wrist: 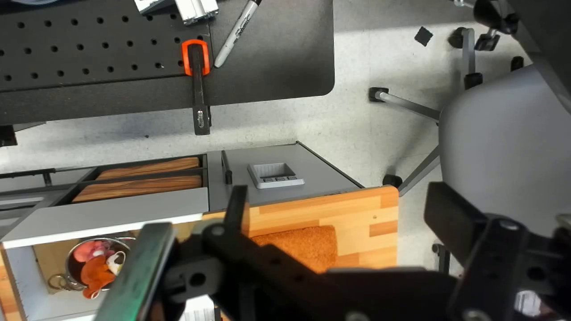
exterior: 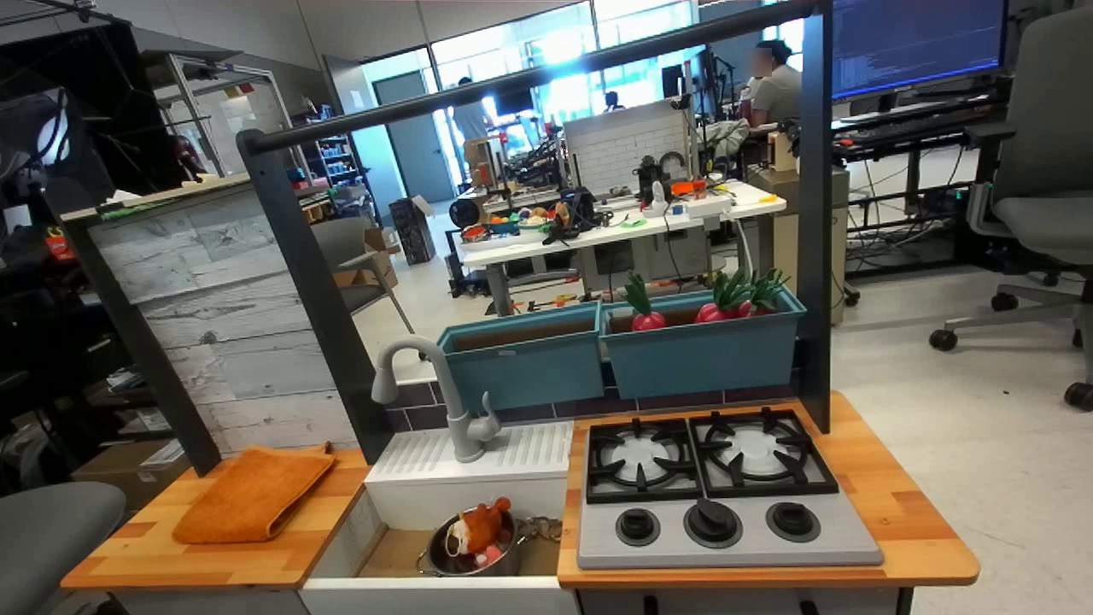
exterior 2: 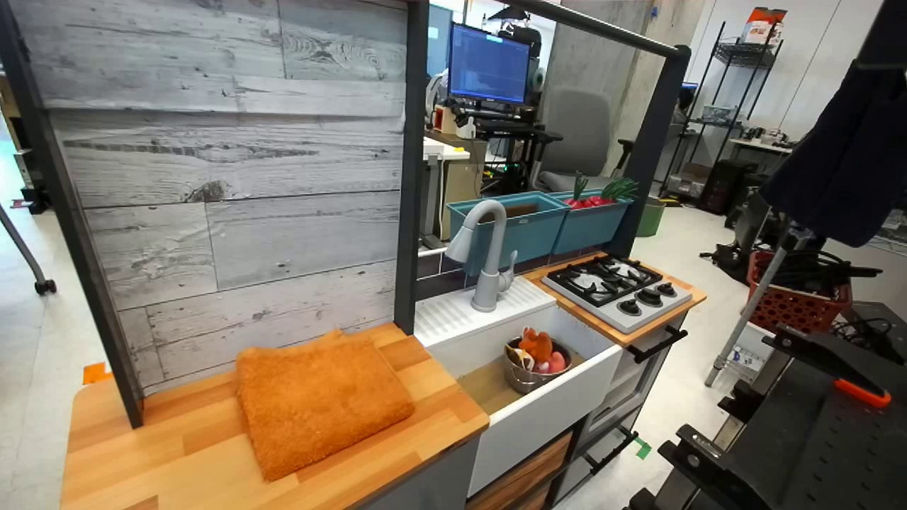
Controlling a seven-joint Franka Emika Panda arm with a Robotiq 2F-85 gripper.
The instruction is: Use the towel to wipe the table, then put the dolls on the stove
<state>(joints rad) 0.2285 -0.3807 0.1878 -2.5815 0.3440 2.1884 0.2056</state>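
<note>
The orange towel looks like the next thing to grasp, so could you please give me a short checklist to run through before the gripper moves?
1. Gripper open: ok, jaws stand apart.
2. Towel on the wooden countertop: ok, lying there, apparently folded.
3. Towel fully visible in the wrist view: not ok, the gripper hides part of it.
4. Gripper's height above the towel: still high.
5. Dolls apart from the towel: ok, in the metal pot in the sink.
</note>
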